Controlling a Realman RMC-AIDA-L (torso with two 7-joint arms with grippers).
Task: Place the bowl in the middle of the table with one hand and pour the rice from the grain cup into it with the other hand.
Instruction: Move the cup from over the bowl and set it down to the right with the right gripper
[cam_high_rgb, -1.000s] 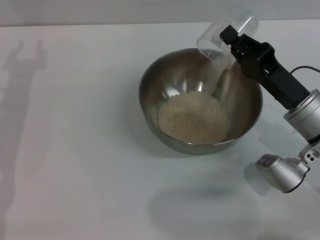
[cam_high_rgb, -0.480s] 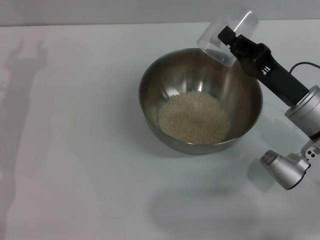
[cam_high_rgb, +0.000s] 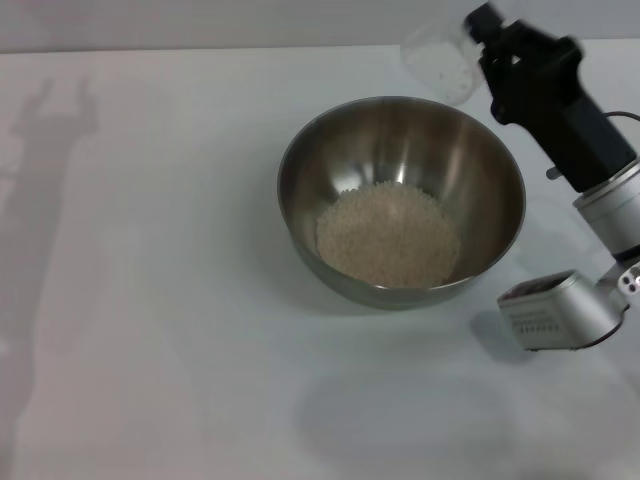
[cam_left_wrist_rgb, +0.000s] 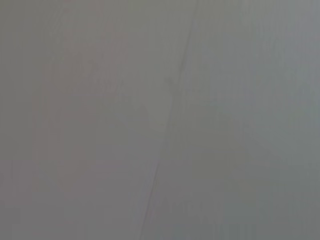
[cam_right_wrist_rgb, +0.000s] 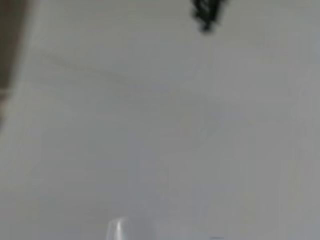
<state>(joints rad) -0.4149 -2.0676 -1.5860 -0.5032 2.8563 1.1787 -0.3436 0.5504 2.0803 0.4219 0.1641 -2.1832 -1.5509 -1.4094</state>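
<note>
The steel bowl (cam_high_rgb: 400, 200) stands on the white table (cam_high_rgb: 150, 300), a little right of its middle. A pale heap of rice (cam_high_rgb: 388, 235) lies in the bowl's bottom. My right gripper (cam_high_rgb: 482, 32) is shut on the grain cup (cam_high_rgb: 440, 60) and holds it in the air beyond the bowl's far right rim. The translucent cup is tipped on its side with its mouth toward the bowl, and only a few grains show inside. A sliver of the cup (cam_right_wrist_rgb: 118, 231) shows in the right wrist view. My left gripper is out of view.
The shadow of an arm (cam_high_rgb: 45, 150) falls on the table's left side. The right arm's silver elbow joint (cam_high_rgb: 555, 312) hangs low near the bowl's right front. The left wrist view shows only a plain grey surface.
My right gripper has lifted the grain cup up and back from the bowl's rim, toward the far right. The bowl and the rice heap have stayed put.
</note>
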